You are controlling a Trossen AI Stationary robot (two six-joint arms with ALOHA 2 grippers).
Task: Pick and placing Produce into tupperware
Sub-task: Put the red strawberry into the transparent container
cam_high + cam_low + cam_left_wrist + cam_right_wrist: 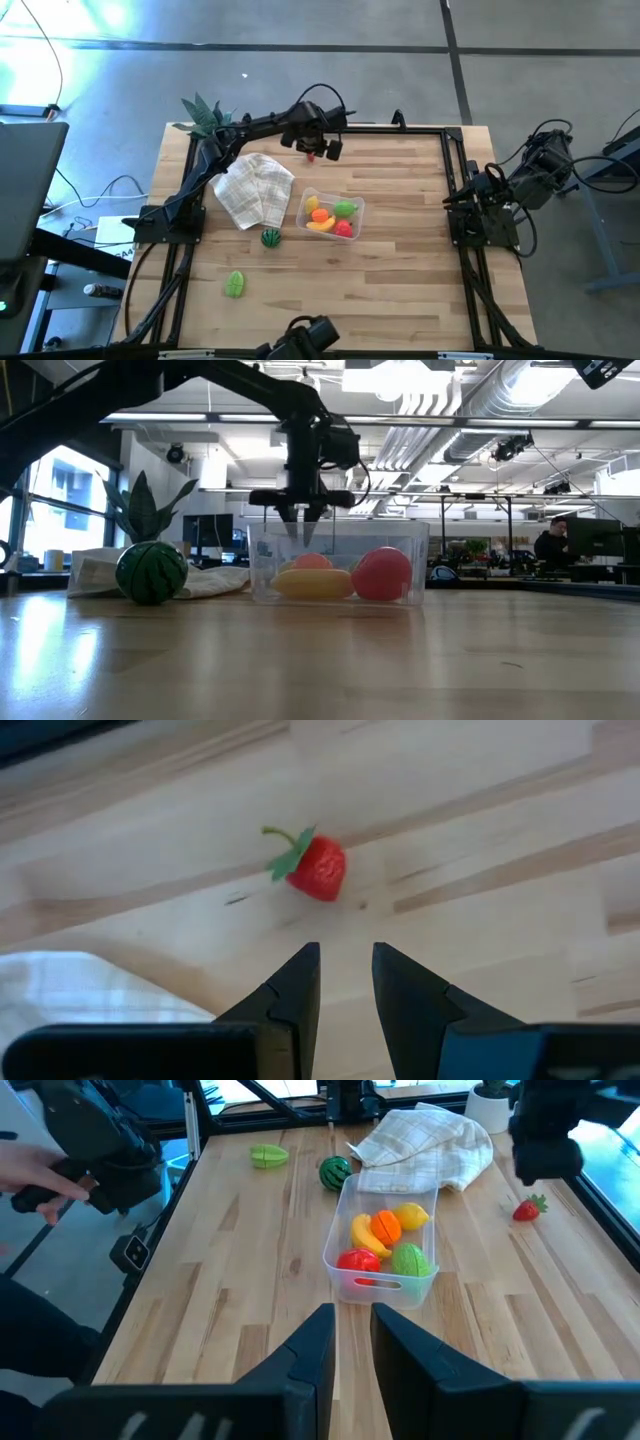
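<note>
Left gripper (318,150) above the far middle of the table (400,290), jaws slightly parted and empty, over a strawberry (317,867) lying on the wood. Tupperware (356,208) at table centre, nearer than the strawberry, holding a banana (366,1235), orange (386,1226), lemon (411,1215), red fruit (358,1262) and green fruit (409,1260). Right gripper (352,1342) parked at the right edge, jaws narrowly parted, empty.
</note>
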